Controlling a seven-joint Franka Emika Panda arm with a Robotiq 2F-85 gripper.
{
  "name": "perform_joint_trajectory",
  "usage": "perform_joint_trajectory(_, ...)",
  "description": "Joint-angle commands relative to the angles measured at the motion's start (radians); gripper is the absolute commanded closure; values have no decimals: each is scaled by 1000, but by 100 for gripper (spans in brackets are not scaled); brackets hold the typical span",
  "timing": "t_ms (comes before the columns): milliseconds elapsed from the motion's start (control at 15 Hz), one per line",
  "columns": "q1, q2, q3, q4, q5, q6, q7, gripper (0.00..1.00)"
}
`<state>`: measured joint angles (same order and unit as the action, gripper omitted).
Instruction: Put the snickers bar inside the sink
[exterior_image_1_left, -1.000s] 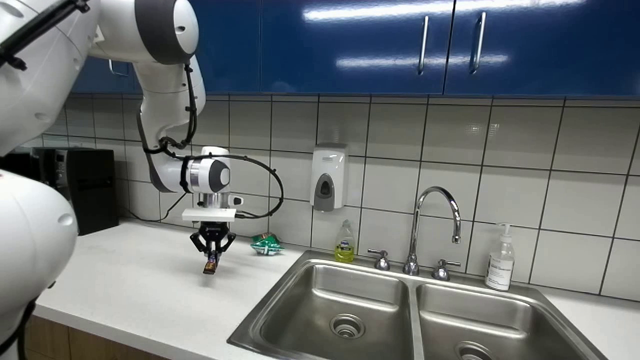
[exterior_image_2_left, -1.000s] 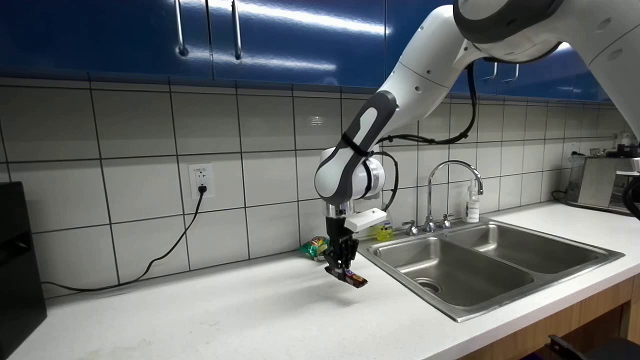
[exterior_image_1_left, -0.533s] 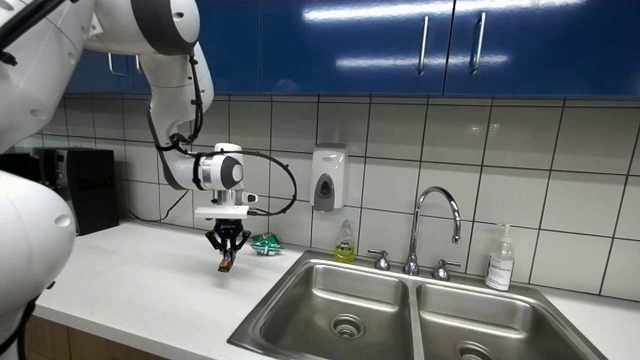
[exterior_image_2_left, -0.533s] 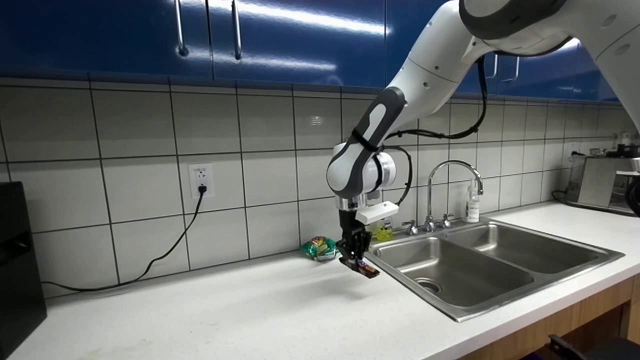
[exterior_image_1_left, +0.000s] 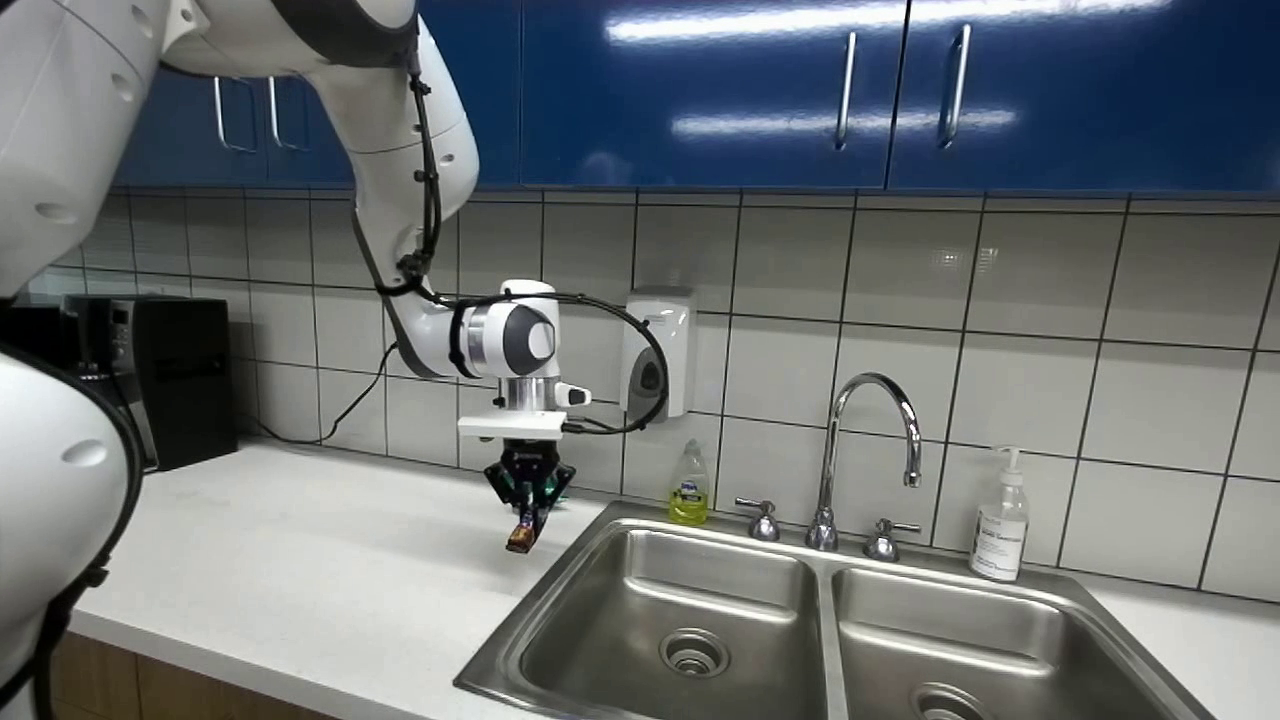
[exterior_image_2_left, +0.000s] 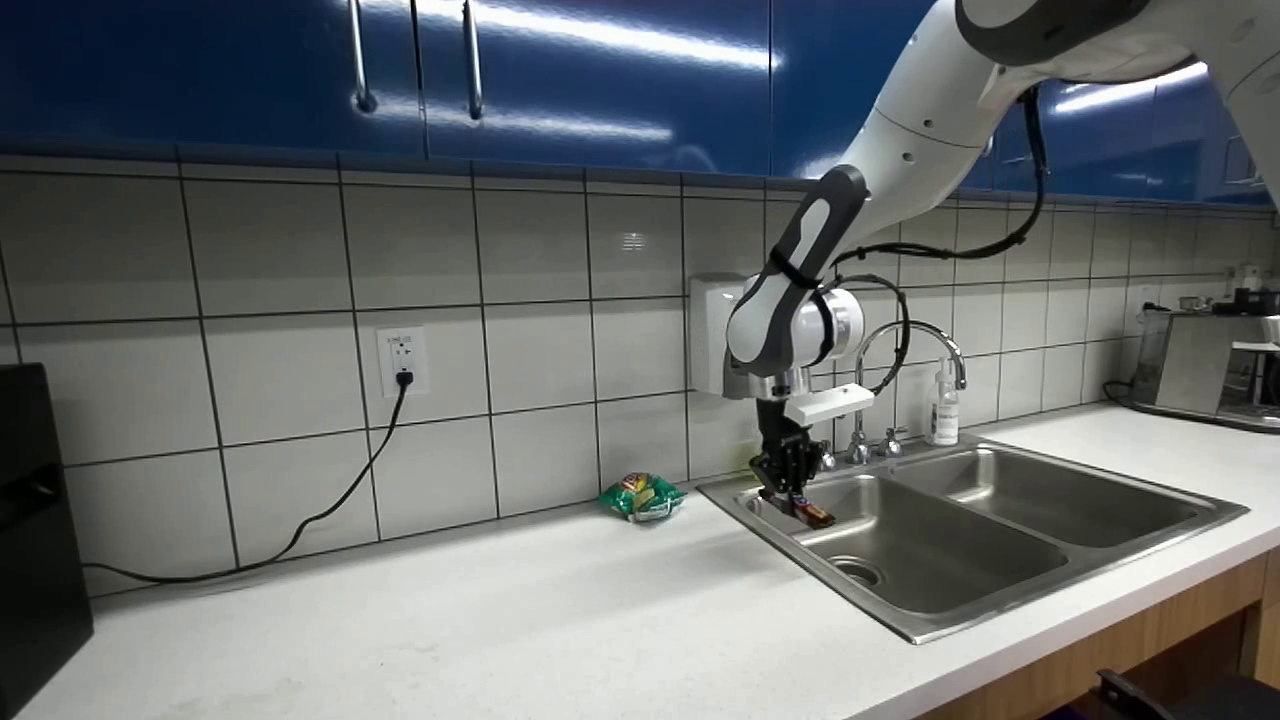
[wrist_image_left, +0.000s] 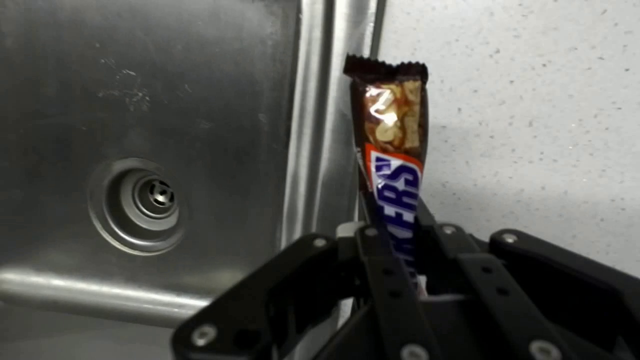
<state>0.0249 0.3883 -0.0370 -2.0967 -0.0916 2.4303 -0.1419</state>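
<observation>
My gripper (exterior_image_1_left: 528, 512) is shut on the snickers bar (exterior_image_1_left: 521, 538) and holds it above the counter, close to the rim of the double steel sink (exterior_image_1_left: 548, 602). In an exterior view the gripper (exterior_image_2_left: 787, 488) and the brown bar (exterior_image_2_left: 813, 515) appear in front of the edge of the sink (exterior_image_2_left: 940, 560). In the wrist view the fingers (wrist_image_left: 394, 217) grip the lower part of the bar (wrist_image_left: 392, 120), and its far end sticks out. There the bar overlaps the line between the counter and the rim of the sink (wrist_image_left: 225, 115). The bar's lower end is hidden between the fingers.
A green snack bag (exterior_image_2_left: 642, 497) lies by the wall. A yellow soap bottle (exterior_image_1_left: 689, 485), faucet (exterior_image_1_left: 830, 470) and sanitizer bottle (exterior_image_1_left: 1000, 525) stand behind the sink. A soap dispenser (exterior_image_1_left: 672, 320) hangs on the wall. Blue cabinets (exterior_image_1_left: 700, 90) are overhead.
The arm has moved with the snickers bar along the counter to the sink's edge, rightward in both exterior views. The bar stays held throughout.
</observation>
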Motion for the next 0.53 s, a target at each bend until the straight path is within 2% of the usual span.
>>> perform_joint_trajectory(0,-57,-57,-21,-56,6,4,13,96)
perform_joint_trajectory(467,-142,-33,-81,-62,14,23,14,96)
